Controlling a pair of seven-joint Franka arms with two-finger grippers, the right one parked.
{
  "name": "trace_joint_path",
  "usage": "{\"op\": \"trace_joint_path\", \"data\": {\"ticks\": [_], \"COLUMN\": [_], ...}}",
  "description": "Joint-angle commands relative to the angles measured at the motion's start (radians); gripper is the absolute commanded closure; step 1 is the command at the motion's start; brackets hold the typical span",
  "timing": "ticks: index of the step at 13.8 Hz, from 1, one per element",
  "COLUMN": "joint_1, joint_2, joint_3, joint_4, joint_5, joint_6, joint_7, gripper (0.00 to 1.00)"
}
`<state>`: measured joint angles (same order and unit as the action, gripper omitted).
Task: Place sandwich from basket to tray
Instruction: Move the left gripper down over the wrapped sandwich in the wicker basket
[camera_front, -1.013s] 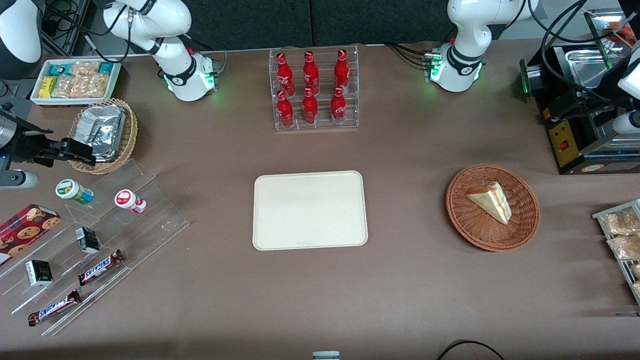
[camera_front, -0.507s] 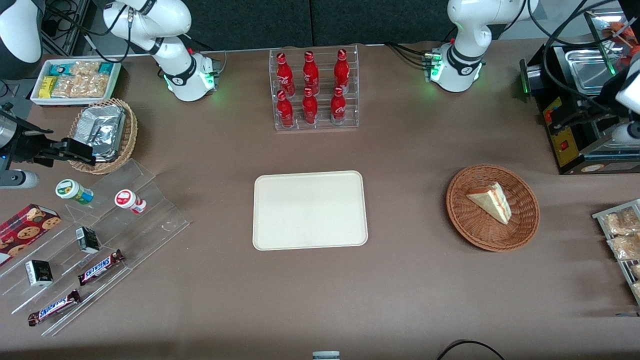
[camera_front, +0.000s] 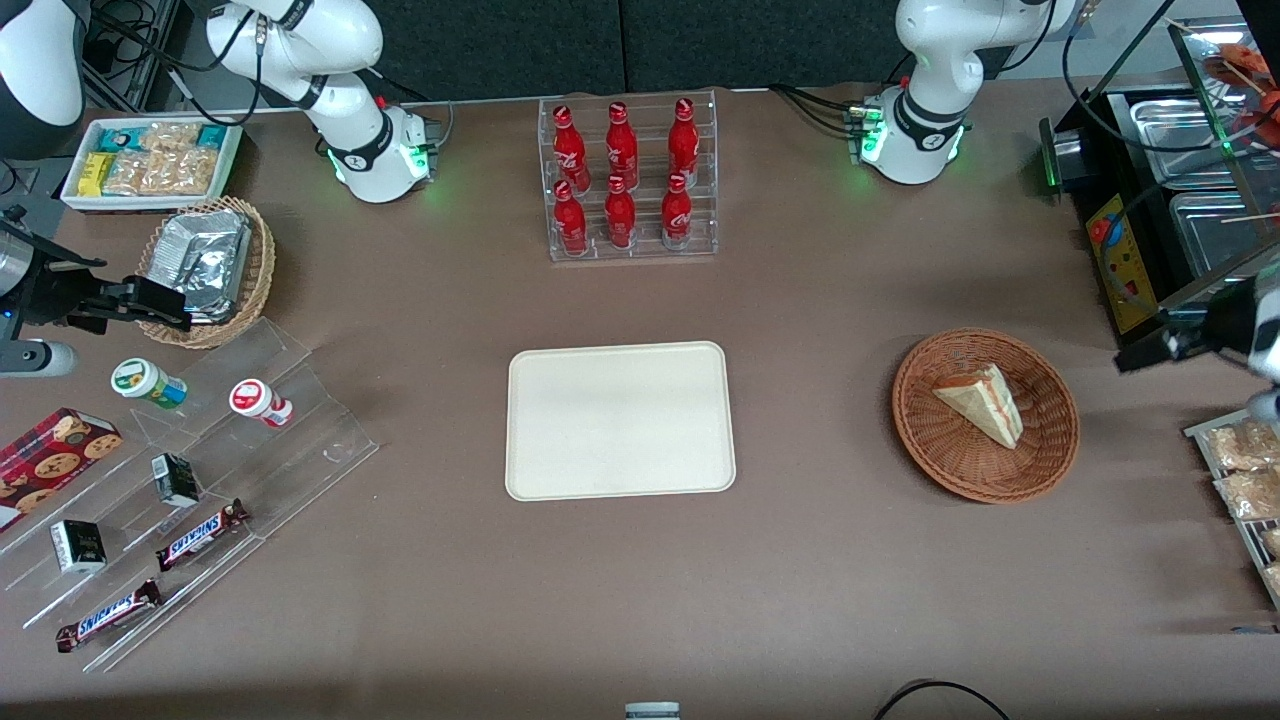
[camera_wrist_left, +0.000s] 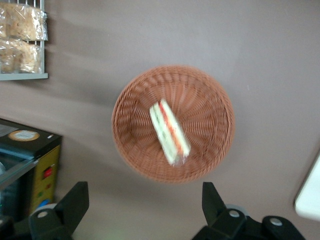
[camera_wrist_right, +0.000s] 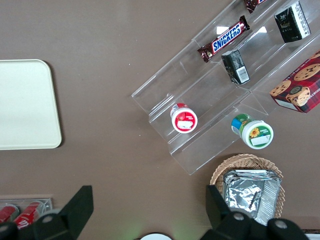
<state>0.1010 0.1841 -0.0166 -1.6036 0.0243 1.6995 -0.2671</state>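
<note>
Gripper (camera_wrist_left: 142, 207): fingers spread wide, holding nothing, touching nothing, hanging above the table near the basket, toward the working arm's end.
Tray (camera_front: 620, 420): flat at mid-table, well apart from the basket.
Basket (camera_front: 1040, 455): holds the sandwich.
Sandwich (camera_front: 982, 402): lying in the basket.

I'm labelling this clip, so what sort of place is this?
Probably a mock snack counter set up for robot tests: a rack of red bottles, Snickers bars on a clear display stand, and a sandwich in a basket. The end effector is open, above the basket.
</note>
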Motion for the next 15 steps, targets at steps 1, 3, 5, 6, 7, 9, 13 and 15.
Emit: {"op": "trace_joint_path", "data": {"ticks": [1, 3, 5, 6, 7, 9, 13, 15], "joint_1": [0.0, 0.002, -0.003, -0.007, -0.011, -0.023, -0.046, -0.047], "joint_2": [-0.015, -0.015, -0.009, -0.006, -0.006, -0.009, -0.012, -0.009], "joint_3": [-0.011, -0.009, -0.011, -0.013, -0.016, -0.017, -0.017, -0.017], "joint_4": [-0.129, -0.195, -0.26, -0.292, -0.329, -0.387, -0.542, -0.588], "joint_5": [0.008, -0.004, -0.004, -0.003, 0.0, 0.002, 0.005, 0.005], "joint_6": [0.156, 0.234, 0.328, 0.374, 0.408, 0.463, 0.665, 0.722], "joint_7": [-0.182, -0.254, -0.374, -0.43, -0.484, -0.564, -0.635, -0.635], "gripper": [0.0, 0.0, 0.0, 0.0, 0.0, 0.0, 0.0, 0.0]}}
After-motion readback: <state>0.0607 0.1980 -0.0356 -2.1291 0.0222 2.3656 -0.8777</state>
